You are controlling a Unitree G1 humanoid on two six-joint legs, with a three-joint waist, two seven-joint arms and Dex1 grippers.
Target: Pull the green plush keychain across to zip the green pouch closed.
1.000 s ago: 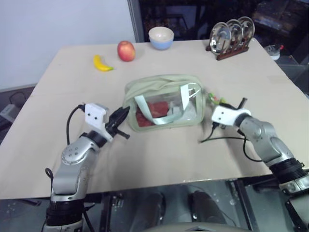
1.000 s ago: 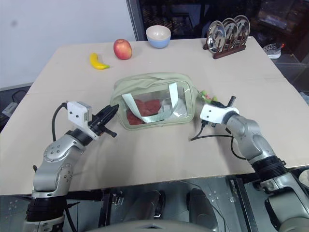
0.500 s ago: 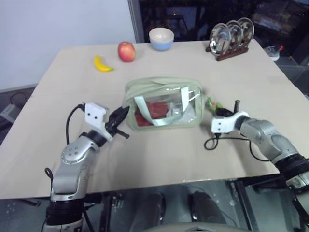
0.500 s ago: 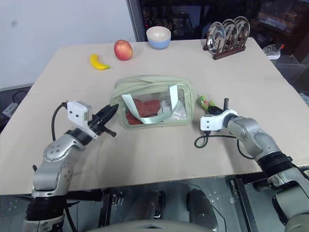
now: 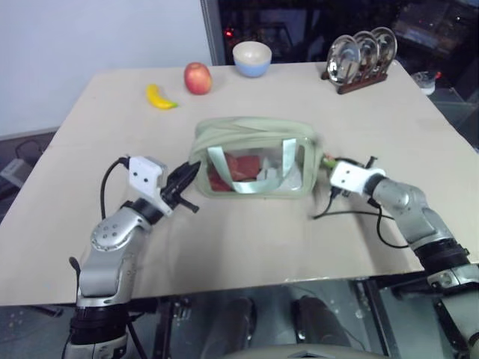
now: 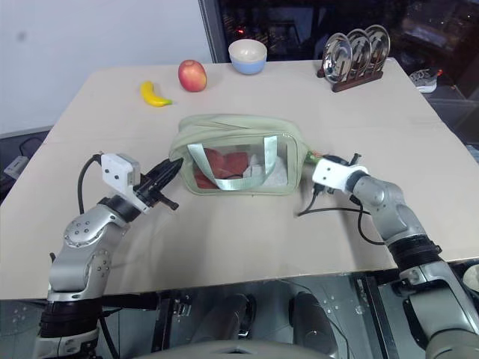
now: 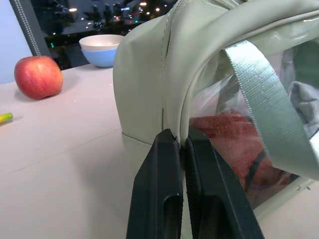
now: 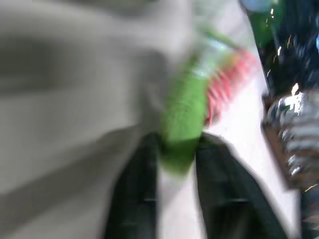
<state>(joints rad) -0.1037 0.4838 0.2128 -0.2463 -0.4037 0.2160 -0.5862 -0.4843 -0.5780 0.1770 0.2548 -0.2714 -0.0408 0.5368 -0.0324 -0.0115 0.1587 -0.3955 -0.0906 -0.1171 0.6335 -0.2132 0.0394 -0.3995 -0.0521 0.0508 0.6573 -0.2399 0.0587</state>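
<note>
The green pouch (image 5: 254, 138) lies in the middle of the table, its clear window and one pale looped strap facing me, with red contents inside. My left gripper (image 5: 187, 174) is at the pouch's left end. The left wrist view shows that gripper (image 7: 180, 137) shut on the end fabric of the pouch (image 7: 144, 74). The green plush keychain (image 5: 327, 160) hangs at the pouch's right end. My right gripper (image 8: 177, 144) reaches it from the right. Its fingers stand apart, and the blurred lower end of the green plush keychain (image 8: 183, 117), which has a pink part, lies between the fingertips.
A banana (image 5: 161, 98), an apple (image 5: 197, 78) and a pale bowl (image 5: 251, 58) sit along the far edge. A rack of metal plates (image 5: 359, 54) stands at the far right. A black cable (image 5: 352, 214) loops beside my right wrist.
My right hand has turned and shifted a little at the pouch's right end, and its fingers have parted around the keychain. The left gripper has kept still on the pouch.
</note>
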